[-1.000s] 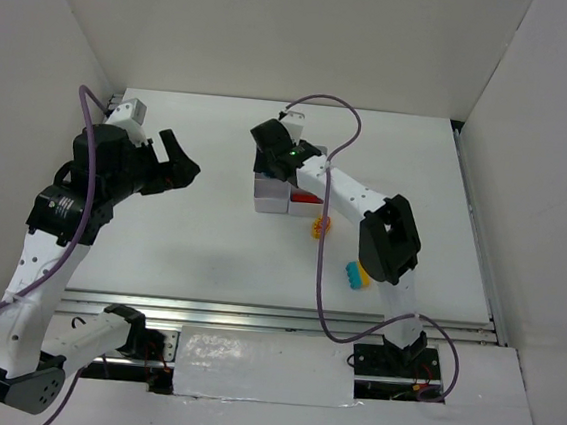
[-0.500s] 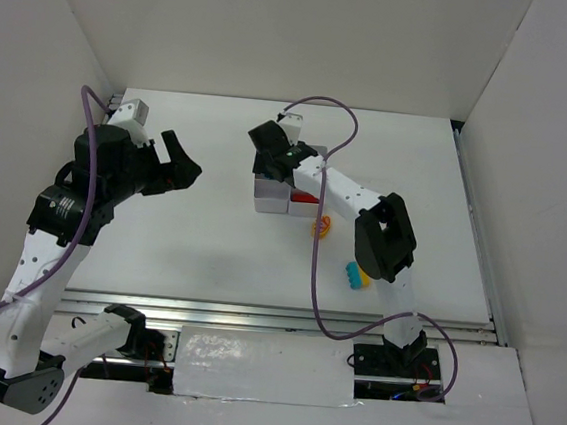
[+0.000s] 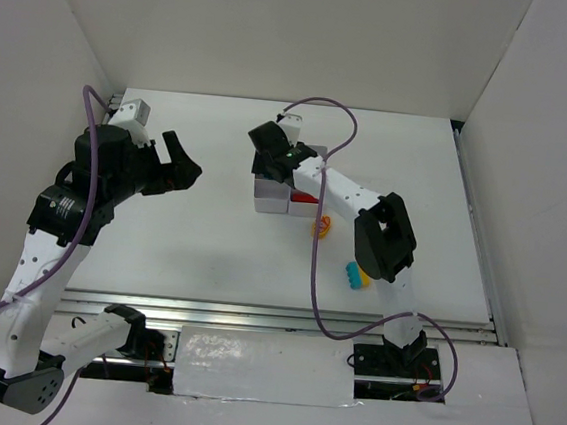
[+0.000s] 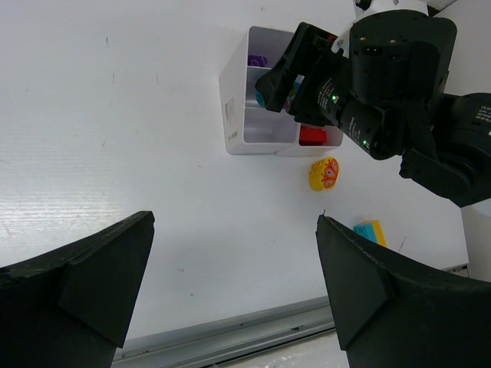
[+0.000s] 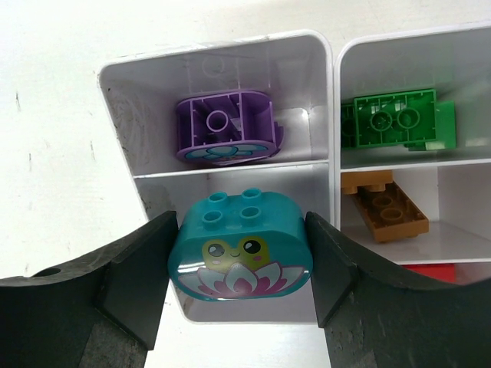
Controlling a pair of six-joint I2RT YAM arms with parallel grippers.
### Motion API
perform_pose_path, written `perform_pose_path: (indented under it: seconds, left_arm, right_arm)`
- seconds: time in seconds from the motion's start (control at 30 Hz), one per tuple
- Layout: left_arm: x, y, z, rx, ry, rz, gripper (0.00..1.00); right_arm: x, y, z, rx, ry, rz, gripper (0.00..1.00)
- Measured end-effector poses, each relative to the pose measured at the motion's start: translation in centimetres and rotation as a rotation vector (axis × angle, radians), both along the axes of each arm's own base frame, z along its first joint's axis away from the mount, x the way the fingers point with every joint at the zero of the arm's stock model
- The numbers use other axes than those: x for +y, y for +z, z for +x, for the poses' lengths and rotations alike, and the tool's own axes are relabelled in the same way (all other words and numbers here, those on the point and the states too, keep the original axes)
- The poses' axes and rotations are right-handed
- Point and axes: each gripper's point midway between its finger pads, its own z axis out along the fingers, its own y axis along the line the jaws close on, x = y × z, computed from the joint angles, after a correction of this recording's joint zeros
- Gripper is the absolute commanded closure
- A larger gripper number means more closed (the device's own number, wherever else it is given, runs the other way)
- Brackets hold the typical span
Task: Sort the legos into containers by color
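The right jaws clamp the teal brick point(image 5: 240, 245) over the containers point(image 5: 334, 84), above the cell next to the purple brick's point(image 5: 222, 126). Released off-centre, it could catch a divider or tumble onto the desk point(image 5: 54, 115). The left jaws hang wide apart.

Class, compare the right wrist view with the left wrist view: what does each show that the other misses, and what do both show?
Only the right wrist view: a green brick and an orange-brown brick in the right-hand compartments, and the frog print on the teal brick.
Only the left wrist view: a yellow round brick and a blue-and-yellow brick loose on the table, and the open left gripper.
Both: the white container, the purple brick, the red brick, and the right gripper holding the teal brick.
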Motion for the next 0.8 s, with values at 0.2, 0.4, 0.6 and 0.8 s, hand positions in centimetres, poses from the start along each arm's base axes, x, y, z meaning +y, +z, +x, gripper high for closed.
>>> perform_pose_path:
  seconds: [0.2, 0.4, 0.6, 0.8]
  left_arm:
    - [-0.03, 0.01, 0.00, 0.000, -0.001, 0.000, 0.01]
    - [-0.06, 0.03, -0.01, -0.001, -0.003, -0.001, 0.01]
    - [-0.29, 0.16, -0.01, -0.005, -0.013, -0.007, 0.00]
    - [-0.46, 0.39, 0.05, -0.014, -0.021, -0.014, 0.00]
  right_arm:
    - [0.32, -0.15, 0.03, -0.001, 0.011, 0.012, 0.32]
    - [0.40, -0.22, 0.02, -0.002, 0.014, 0.015, 0.26]
    - [0.38, -0.39, -0.31, 0.005, 0.025, 0.009, 0.24]
    - [0.51, 0.07, -0.64, 0.003, 0.039, 0.010, 0.22]
